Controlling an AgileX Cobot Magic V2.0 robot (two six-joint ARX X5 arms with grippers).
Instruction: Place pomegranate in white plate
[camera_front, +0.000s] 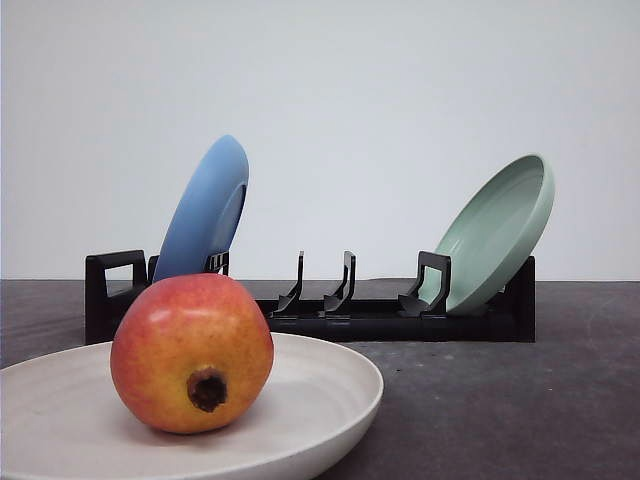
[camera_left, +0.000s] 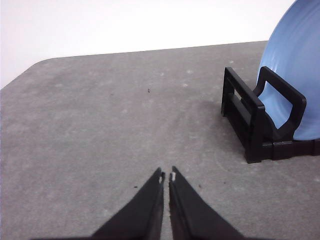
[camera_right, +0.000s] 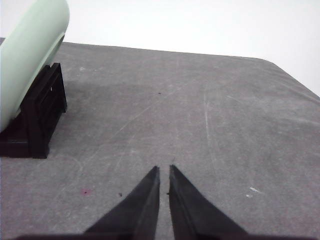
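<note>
On my left wrist camera, the left gripper (camera_left: 166, 176) has its fingers (camera_left: 150, 200) pressed nearly together, only a sliver between the tips, holding nothing and hanging over bare grey surface (camera_left: 110, 115) beside the black rack (camera_left: 255, 127). In the front view I see the pomegranate (camera_front: 191, 352) resting inside the white plate (camera_front: 320, 385), in front of the rack's left end, calyx toward the camera. The blue plate (camera_front: 205, 210) leans in the rack's left slot, the pale green plate (camera_front: 497, 232) in its right. My right gripper (camera_right: 163, 170) is likewise closed to a sliver, empty, over the surface beside the rack's green-plate end.
</note>
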